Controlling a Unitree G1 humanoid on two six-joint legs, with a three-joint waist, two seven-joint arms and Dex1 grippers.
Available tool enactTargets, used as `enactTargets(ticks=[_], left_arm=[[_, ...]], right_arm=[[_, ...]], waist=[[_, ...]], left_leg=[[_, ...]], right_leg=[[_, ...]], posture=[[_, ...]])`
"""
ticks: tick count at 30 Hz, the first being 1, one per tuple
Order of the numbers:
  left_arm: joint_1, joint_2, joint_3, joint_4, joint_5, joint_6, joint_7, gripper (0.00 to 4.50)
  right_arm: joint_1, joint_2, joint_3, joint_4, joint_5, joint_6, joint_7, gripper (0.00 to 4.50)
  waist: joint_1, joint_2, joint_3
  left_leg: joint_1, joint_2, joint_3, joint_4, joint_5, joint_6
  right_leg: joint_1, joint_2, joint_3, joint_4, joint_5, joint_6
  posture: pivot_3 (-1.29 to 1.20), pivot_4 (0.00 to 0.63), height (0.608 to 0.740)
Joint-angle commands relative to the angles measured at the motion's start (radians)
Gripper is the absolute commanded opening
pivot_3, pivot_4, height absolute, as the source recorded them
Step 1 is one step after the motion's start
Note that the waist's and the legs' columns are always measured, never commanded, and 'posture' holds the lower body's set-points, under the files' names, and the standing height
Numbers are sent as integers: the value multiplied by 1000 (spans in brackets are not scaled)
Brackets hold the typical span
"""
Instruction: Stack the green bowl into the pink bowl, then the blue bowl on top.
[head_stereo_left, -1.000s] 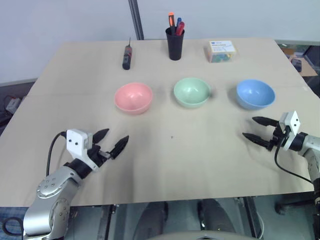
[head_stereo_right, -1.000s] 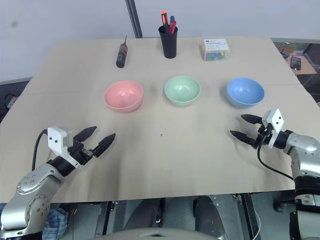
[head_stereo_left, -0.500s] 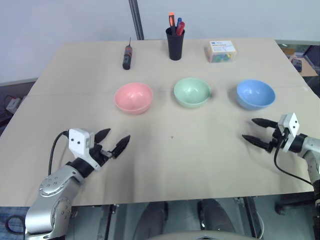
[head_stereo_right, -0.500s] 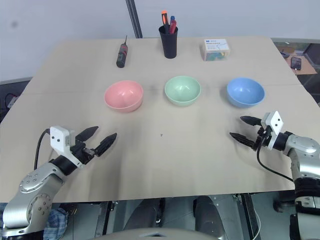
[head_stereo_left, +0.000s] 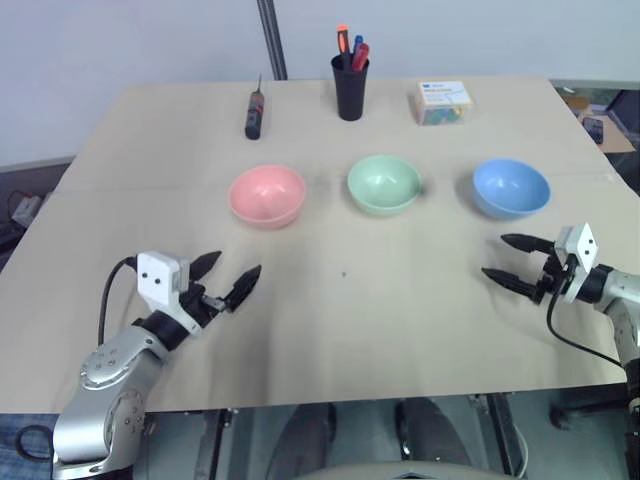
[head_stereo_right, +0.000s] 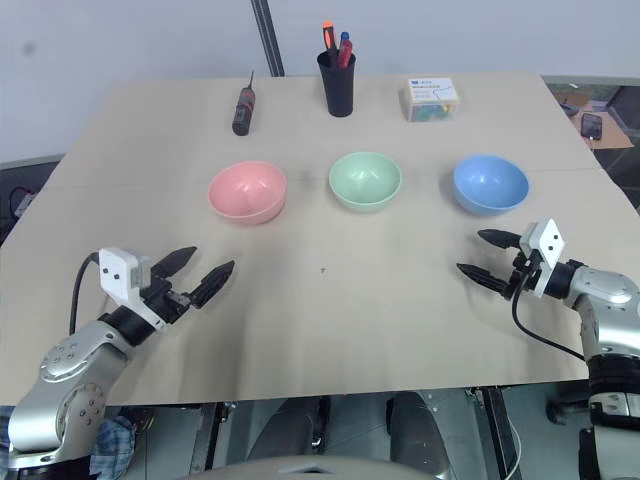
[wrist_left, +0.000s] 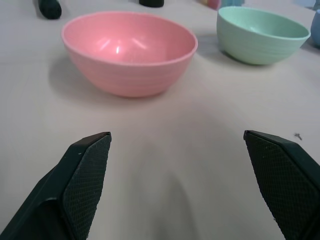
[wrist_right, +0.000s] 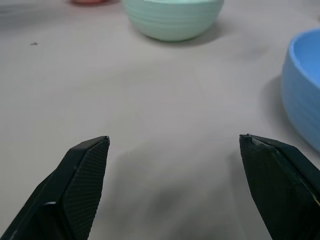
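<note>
1. From the head cameras I see my left pincer (head_stereo_left: 228, 283) with fingers spread apart and nothing between them, hovering low over the surface (head_stereo_left: 340, 320). The pink bowl (head_stereo_left: 267, 196) sits ahead of it, a little toward my right, well apart. My right pincer (head_stereo_left: 515, 263) is likewise spread and empty; the blue bowl (head_stereo_left: 511, 188) lies just ahead of it, near but not touching. The green bowl (head_stereo_left: 384, 183) stands between the other two, off to the left of the right pincer. All three bowls are separate, so I judge that stacking has not begun.

2. Left wrist view: the pink bowl (wrist_left: 129, 52) faces my open fingers (wrist_left: 86, 172) head-on; the green bowl (wrist_left: 261, 34) stands beyond it, to the side. Both sit upright, mouths up. Being round, they have no long axis; only the vertical matters.

3. Right wrist view: the green bowl (wrist_right: 173, 17) lies farther out from the spread fingers (wrist_right: 84, 177), and the blue bowl (wrist_right: 303, 86) is close beside one finger.

4. My judgement on handling: these look like light, stiff, smooth plastic, likely slippery. I would pinch the rim wall, one finger inside and one outside, and keep the bowl level so it nests cleanly.
</note>
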Motion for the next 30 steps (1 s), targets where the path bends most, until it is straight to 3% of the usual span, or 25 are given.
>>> enactTargets(ticks=[1,15,27,30], left_arm=[[-45,4,-26,5,54,-52,10,4500],[-380,120,-228,207,314,-11,42,4500],[-624,91,-388,519,439,-90,-30,4500],[-657,85,-404,564,452,-121,-50,3174]], right_arm=[[-10,13,-19,-80,58,10,28,4353],[-33,79,-4,-415,174,200,-82,4353],[17,77,-19,-474,166,228,-131,4353],[25,76,-17,-478,164,225,-133,4500]], waist=[[1,0,0],[1,0,0],[0,0,0],[0,0,0]], left_leg=[[0,0,0,0,0,0],[-1,-2,-6,0,0,0],[-1,-3,-6,0,0,0],[-2,-3,-6,0,0,0]], right_leg=[[0,0,0,0,0,0],[0,0,-2,0,0,0],[-1,0,-2,0,0,0],[-1,0,-2,0,0,0]], posture=[[0,150,740],[0,150,740],[0,150,740],[0,150,740]])
